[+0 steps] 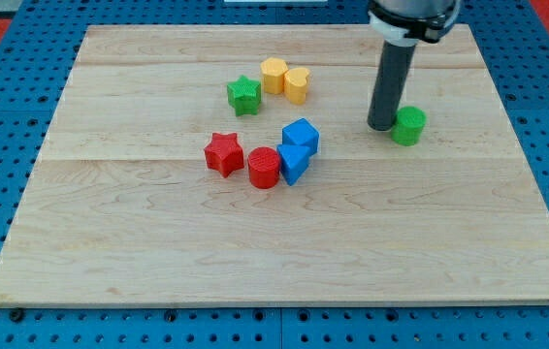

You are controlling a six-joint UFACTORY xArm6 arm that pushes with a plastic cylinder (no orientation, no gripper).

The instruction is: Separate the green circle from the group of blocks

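We can read no text, label, brand, number or sign anywhere here, neither on the tabletop (110, 252) nor on any of the coloured blocks lying on it.

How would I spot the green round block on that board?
Start at the wooden board and look to the view's right. The green circle stands alone, just right of my tip. The other green block, a green star, sits by the yellow blocks.

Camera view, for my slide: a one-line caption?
My tip beside the green circle, apart from the other blocks on the wooden board.
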